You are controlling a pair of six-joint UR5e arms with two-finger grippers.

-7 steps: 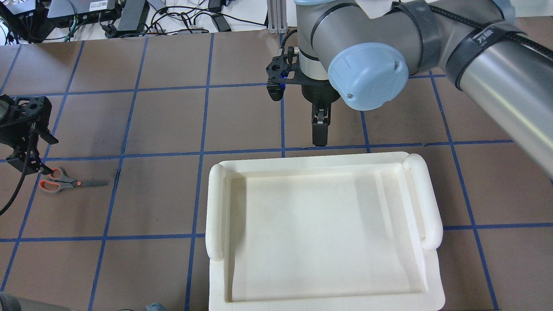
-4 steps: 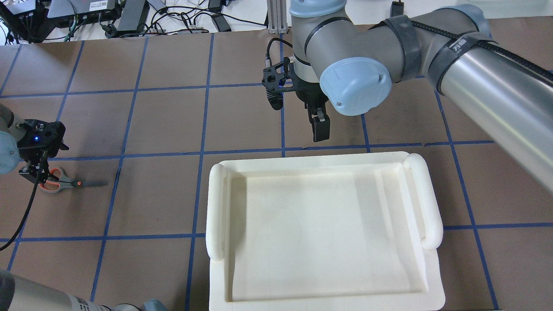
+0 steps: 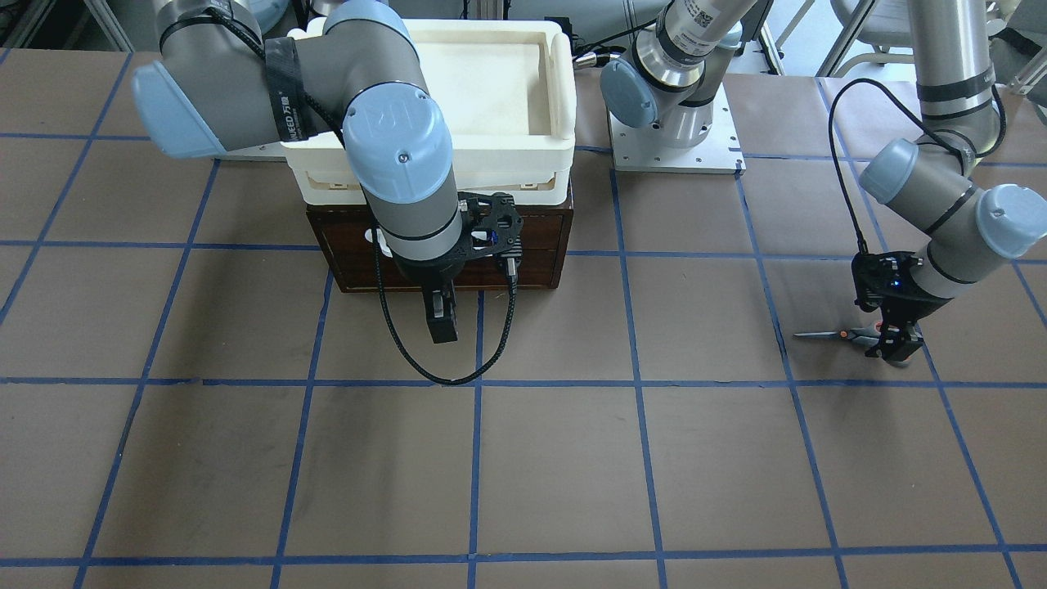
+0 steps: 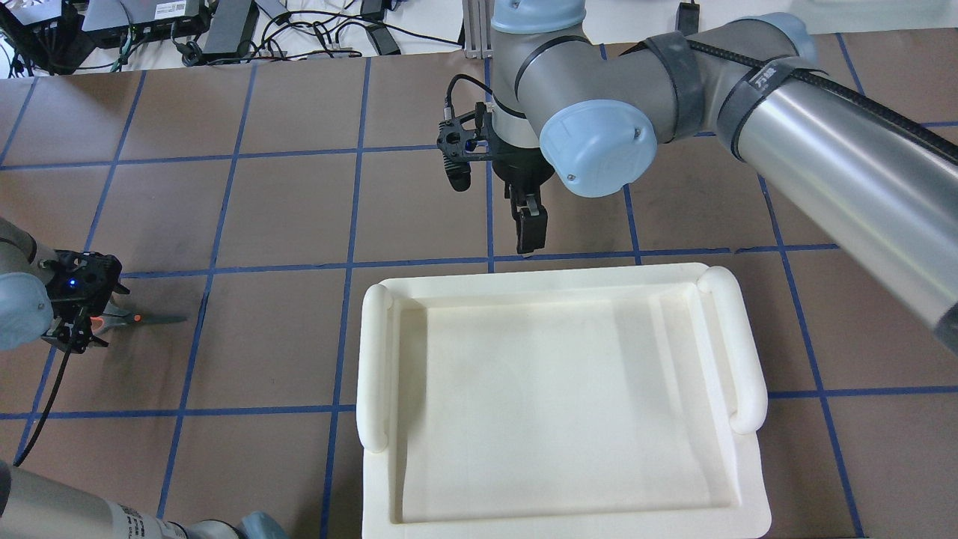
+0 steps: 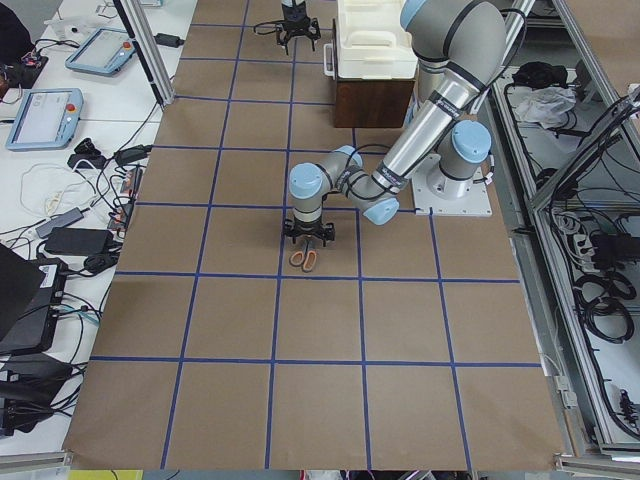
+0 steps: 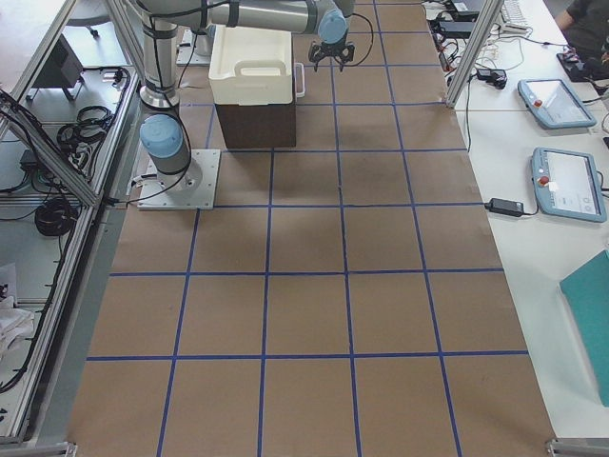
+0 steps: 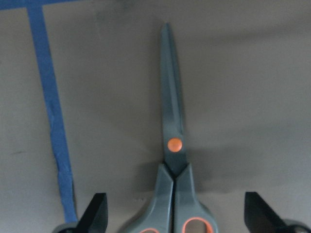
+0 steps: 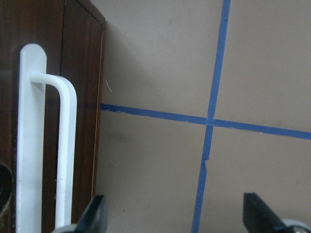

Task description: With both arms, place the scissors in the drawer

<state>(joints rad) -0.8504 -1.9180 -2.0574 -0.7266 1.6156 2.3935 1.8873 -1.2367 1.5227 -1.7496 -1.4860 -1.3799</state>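
Observation:
The scissors (image 4: 141, 319) lie flat on the table at the far left, blades pointing right. They also show in the front view (image 3: 828, 334). My left gripper (image 4: 77, 330) is open and low over their handles. In the left wrist view the scissors (image 7: 173, 141) lie between the two spread fingertips (image 7: 96, 213). The dark wood cabinet (image 3: 527, 254) has its drawer shut. Its white bar handle (image 8: 28, 145) is at the left of the right wrist view. My right gripper (image 4: 529, 233) is open and empty, hanging in front of the cabinet, beside the handle and apart from it.
A cream-white plastic tray (image 4: 374, 352) sits on top of the cabinet and hides it from overhead. The right arm's wrist (image 3: 397, 139) hangs in front of the cabinet. Blue tape lines grid the brown table. Cables and power bricks (image 4: 224, 26) lie beyond the far edge.
My left gripper has moved over the scissors' handles and now covers them from overhead. My right gripper has shifted a little to the left in front of the tray.

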